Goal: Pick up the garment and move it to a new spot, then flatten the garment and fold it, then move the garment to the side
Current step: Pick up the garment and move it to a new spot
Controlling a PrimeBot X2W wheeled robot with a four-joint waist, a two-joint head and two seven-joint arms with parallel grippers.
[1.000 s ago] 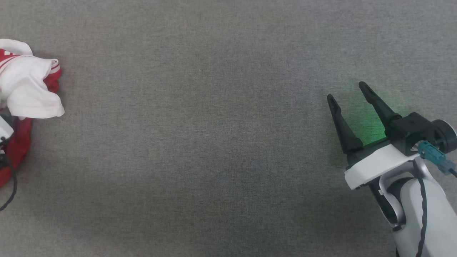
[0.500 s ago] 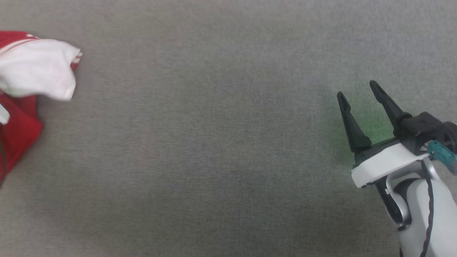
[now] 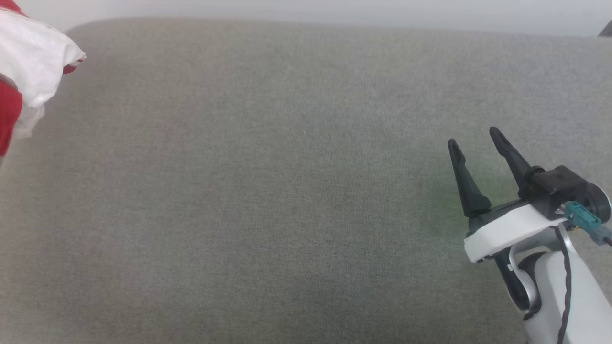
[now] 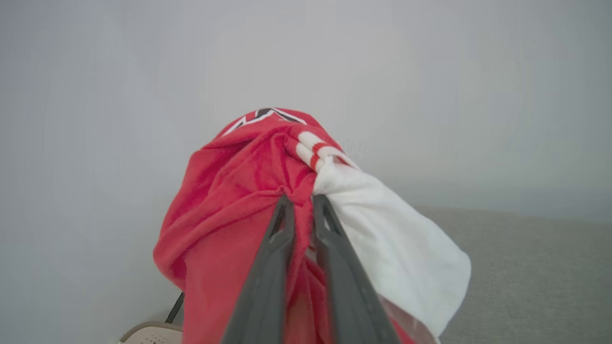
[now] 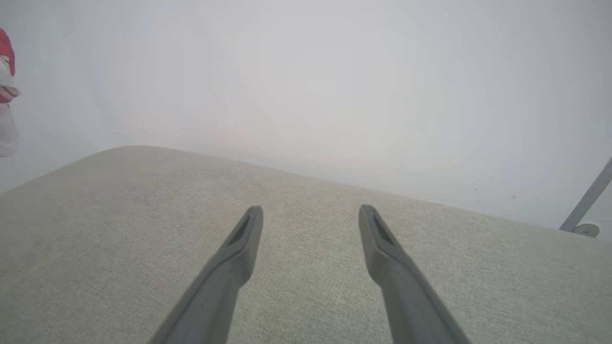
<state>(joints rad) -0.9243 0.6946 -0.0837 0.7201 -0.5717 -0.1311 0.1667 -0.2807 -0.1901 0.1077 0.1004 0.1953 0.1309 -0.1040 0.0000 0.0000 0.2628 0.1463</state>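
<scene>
The garment (image 4: 229,224), a red jersey with a white sleeve and striped trim, hangs bunched in the air in the left wrist view. My left gripper (image 4: 301,203) is shut on a fold of its red cloth just below the striped trim. In the head view part of the garment (image 3: 28,71) hangs at the far upper left, lifted off the grey surface. My right gripper (image 3: 471,136) stands open at the lower right above the surface, with nothing between its fingers. The right wrist view shows the same open gripper (image 5: 311,212), and a sliver of the garment (image 5: 5,95) at its left edge.
The grey fabric surface (image 3: 287,191) spreads across the head view, with its far edge (image 3: 306,21) against a pale wall. A thin metal leg (image 5: 585,203) stands beyond the surface's right end. A beige perforated object (image 4: 148,334) lies below the hanging cloth.
The head camera has tilted up, so the surface's far edge now shows. The garment has risen off the surface and drifted toward the upper left. The right gripper stays open.
</scene>
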